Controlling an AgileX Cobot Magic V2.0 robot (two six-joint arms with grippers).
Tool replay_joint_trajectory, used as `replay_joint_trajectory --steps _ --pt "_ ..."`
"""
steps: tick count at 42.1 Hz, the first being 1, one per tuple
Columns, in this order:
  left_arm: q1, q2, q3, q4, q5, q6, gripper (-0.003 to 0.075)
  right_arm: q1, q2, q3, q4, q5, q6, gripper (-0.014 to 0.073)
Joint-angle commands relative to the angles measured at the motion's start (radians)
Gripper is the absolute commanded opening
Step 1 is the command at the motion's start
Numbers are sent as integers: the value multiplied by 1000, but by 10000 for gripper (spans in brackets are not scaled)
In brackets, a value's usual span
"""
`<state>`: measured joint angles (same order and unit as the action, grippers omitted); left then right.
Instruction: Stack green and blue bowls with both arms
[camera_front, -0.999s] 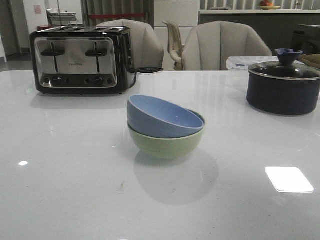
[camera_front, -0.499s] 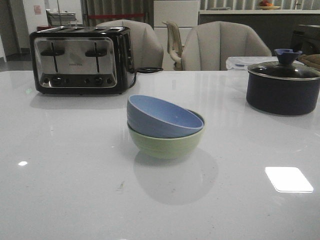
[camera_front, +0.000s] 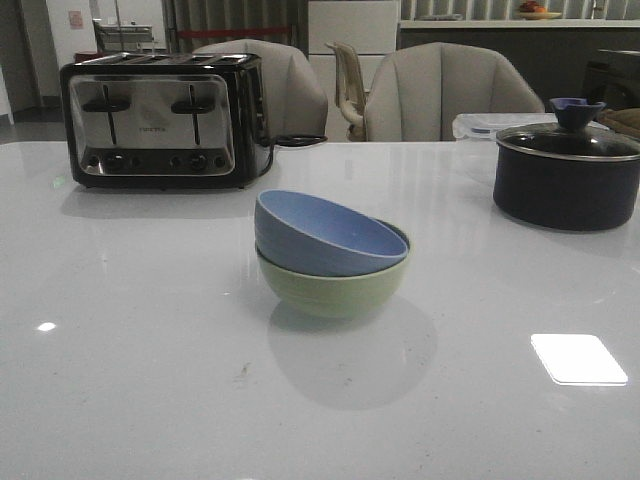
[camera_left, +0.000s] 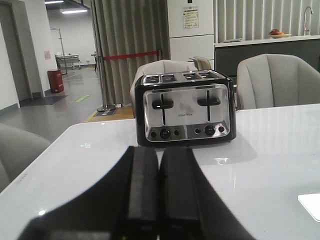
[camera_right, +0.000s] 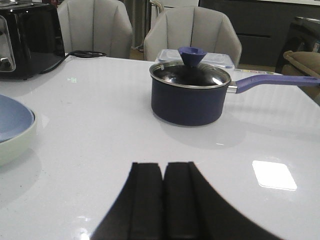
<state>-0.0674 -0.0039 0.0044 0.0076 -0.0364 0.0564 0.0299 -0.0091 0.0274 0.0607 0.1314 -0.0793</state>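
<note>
Nearest me the white table (camera_front: 150, 400) lies bare and glossy, one bright patch of reflected light (camera_front: 578, 358) toward its right side. In the middle sits the green bowl (camera_front: 335, 288) with the blue bowl (camera_front: 325, 235) nested in it, tilted so its rim rides high on the left; open tabletop surrounds the pair on every side. Neither arm reaches into the front view. The left gripper (camera_left: 159, 195) has its fingers pressed together, holding nothing, facing the toaster (camera_front: 160, 122) at the far left. The right gripper (camera_right: 163, 200) is likewise closed and empty, the navy pot (camera_front: 565, 170) beyond it. Chairs (camera_front: 440, 92) line the far edge.
</note>
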Motion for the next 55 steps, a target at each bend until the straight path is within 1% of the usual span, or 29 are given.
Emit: replay_joint_trajectory --steps 1,19,34,55 --pt "2 -21 20 -8 -87 -3 102 -5 -22 -1 -7 -85 -9 34" --pt "2 -21 20 -8 -87 -3 102 -5 -22 -1 -7 -105 -9 34" --pt "2 -21 20 -8 -87 -3 102 -5 -22 -1 -6 -276 -8 34" --pt "2 -21 20 -8 -87 -3 102 -4 -22 -1 -6 -275 -8 34"
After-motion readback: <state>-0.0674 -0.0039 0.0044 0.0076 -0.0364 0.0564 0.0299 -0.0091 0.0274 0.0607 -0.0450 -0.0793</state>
